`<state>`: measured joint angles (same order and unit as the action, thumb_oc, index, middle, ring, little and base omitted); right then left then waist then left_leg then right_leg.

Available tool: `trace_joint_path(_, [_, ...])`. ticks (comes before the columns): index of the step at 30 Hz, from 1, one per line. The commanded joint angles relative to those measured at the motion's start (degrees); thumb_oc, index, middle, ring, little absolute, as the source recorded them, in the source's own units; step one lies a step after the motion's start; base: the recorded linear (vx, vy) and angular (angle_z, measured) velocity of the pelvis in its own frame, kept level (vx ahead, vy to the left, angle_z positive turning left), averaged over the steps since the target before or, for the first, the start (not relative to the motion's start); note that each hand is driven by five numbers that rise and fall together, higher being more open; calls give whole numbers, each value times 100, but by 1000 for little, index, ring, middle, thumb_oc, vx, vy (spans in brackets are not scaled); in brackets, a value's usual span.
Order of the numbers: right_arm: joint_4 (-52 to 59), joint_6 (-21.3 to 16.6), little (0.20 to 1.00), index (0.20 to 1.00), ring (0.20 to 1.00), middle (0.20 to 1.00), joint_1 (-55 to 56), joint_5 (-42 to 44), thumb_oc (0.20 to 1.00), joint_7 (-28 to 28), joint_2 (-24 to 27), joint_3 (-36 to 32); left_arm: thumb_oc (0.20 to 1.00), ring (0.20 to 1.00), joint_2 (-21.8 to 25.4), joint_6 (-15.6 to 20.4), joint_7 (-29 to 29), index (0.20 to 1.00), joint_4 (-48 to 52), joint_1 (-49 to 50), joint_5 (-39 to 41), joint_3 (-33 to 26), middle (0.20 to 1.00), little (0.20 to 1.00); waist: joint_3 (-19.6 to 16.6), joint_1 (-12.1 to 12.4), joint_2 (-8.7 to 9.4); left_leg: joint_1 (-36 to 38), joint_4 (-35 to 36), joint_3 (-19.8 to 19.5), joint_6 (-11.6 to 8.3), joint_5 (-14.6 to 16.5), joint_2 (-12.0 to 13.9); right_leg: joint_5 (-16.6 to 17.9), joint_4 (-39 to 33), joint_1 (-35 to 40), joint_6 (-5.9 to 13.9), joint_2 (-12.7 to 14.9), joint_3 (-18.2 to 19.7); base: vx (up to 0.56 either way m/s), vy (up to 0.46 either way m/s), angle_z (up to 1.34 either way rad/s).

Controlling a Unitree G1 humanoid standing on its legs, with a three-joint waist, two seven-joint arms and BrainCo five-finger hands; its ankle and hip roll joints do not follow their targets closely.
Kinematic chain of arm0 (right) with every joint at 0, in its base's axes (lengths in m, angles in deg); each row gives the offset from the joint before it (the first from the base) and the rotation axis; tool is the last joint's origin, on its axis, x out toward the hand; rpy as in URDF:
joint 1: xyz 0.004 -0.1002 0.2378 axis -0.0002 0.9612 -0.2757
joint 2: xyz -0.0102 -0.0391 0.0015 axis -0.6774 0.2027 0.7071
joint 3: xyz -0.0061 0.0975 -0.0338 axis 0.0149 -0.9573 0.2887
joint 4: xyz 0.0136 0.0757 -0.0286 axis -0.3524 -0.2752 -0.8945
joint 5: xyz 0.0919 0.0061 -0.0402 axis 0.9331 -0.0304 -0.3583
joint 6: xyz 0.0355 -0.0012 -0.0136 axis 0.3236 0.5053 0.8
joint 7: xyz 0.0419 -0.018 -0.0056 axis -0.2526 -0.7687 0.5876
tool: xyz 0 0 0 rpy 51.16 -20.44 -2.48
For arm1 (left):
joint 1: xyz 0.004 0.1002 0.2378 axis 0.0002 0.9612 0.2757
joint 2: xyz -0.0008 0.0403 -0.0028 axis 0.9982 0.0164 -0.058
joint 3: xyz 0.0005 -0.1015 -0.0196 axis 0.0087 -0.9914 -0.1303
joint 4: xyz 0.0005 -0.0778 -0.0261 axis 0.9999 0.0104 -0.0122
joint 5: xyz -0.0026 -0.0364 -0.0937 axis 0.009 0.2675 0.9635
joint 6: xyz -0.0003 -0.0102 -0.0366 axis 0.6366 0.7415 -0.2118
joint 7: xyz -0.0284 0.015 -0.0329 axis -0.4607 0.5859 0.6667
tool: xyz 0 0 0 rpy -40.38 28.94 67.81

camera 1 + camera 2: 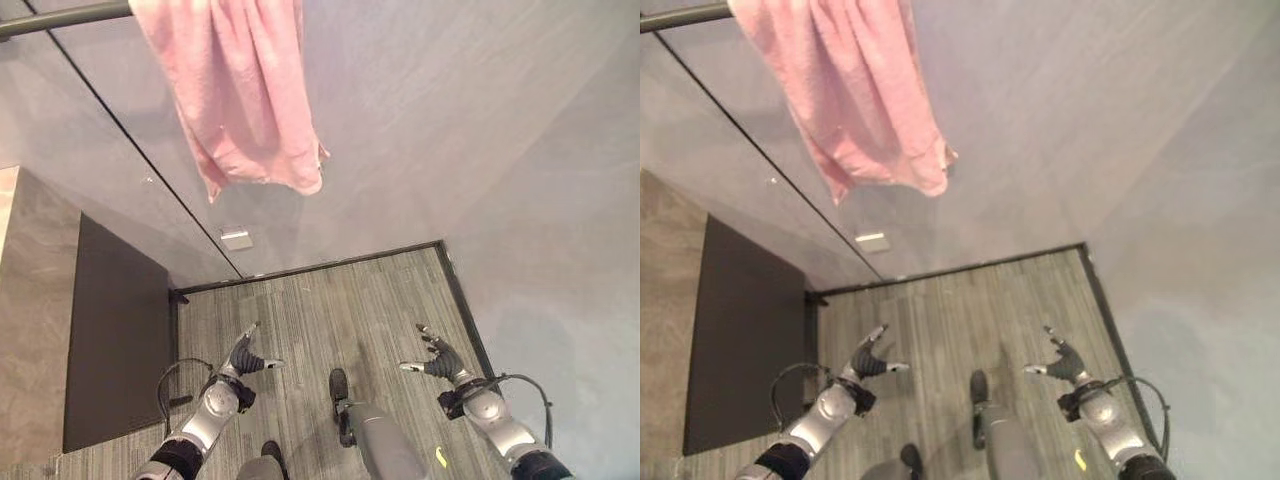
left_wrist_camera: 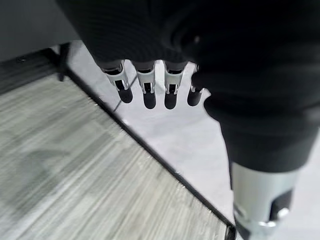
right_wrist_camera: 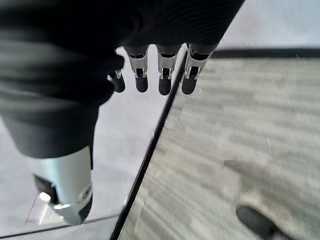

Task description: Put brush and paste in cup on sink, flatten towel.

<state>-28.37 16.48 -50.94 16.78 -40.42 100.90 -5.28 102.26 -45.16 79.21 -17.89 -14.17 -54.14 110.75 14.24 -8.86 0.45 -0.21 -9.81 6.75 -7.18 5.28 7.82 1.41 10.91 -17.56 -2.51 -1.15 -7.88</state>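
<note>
Left eye view: going left to right, a dark rail (image 1: 60, 17) is running along the grey wall (image 1: 450, 130) at top left, and a crumpled pink cloth towel (image 1: 240, 90) is hanging bunched over it, lower corner drooping unevenly. Below, the left hand (image 1: 243, 357) is hovering over the grey wood-grain floor (image 1: 320, 300), fingers straight and relaxed, holding nothing; the left wrist view is confirming extended fingers and nothing in the palm. Further right, the right hand (image 1: 437, 359) is doing the same, loosely spread and holding nothing, well apart from the towel.

The towel is up on the rail, well above both hands. Step in hand looks like flattening the towel. To do it well, I'd judge both hands should be rising together, each pinching a lower edge near an outer corner, then pulling apart sideways along the rail so the folds are smoothing out without dragging the cloth off.
</note>
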Motion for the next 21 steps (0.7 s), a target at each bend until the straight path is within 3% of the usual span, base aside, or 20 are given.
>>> trace_joint_path(1, [194, -188, 1000, 1000, 1000, 1000, 362, -81, 1000, -113, -81, -8, 1000, 1000, 44, 165, 85, 1000, 61, 25, 88, 174, 1000, 1000, -254, -103, 119, -316, -1000, 141, 99, -470, -240, 89, -507, 266, 564, 184, 454, 124, -107, 25])
trace_joint_path(6, [63, -166, 1000, 1000, 1000, 1000, 368, -223, 1000, -224, -51, -32, 1000, 1000, -14, 228, 179, 1000, -24, -88, 104, 234, 1000, 1000, -184, -9, 129, -1160, -62, 221, 353, -286, -530, 40, -801, 586, 718, 445, 514, 173, 37, 35])
trace_joint_path(10, [-25, -176, 1000, 1000, 1000, 1000, 299, -258, 1000, -163, -109, 111, 1000, 1000, 66, 243, 193, 1000, -13, 72, 80, 202, 1000, 1000, -272, 219, 60, -1571, 594, 50, 259, -1049, -477, -50, -947, 876, 771, 394, 751, 233, 114, -17])
trace_joint_path(12, [1, -172, 1000, 1000, 1000, 1000, 314, -270, 1000, -138, -104, 123, 1000, 1000, 81, 224, 170, 1000, 10, 136, 76, 200, 1000, 1000, -286, 259, 74, -1516, 647, 69, 267, -1098, -455, -88, -907, 917, 779, 394, 794, 190, 130, -79])
trace_joint_path(14, [18, -111, 1000, 1000, 1000, 1000, 259, -562, 1000, -65, -194, 265, 1000, 1000, 137, 227, 80, 1000, -34, 204, 61, 184, 1000, 1000, -379, 283, 150, -1276, 465, 162, 480, -802, -560, -332, -508, 1053, 848, 451, 966, 344, 281, -74])
trace_joint_path(18, [-59, -78, 1000, 1000, 1000, 1000, 221, -621, 1000, -61, -352, 279, 1000, 1000, 211, 225, 72, 1000, -20, 281, 15, 170, 1000, 1000, -521, 320, 199, -1041, 478, 333, 652, -589, -692, -342, -312, 1143, 1019, 556, 1134, 189, 199, -14])
trace_joint_path(21, [-114, -69, 1000, 1000, 1000, 1000, 169, -683, 1000, -81, -417, 319, 1000, 1000, 217, 211, 89, 1000, -9, 283, 49, 144, 1000, 1000, -540, 345, 189, -941, 572, 409, 708, -595, -723, -241, -65, 1087, 1120, 618, 1106, 74, 130, -17])
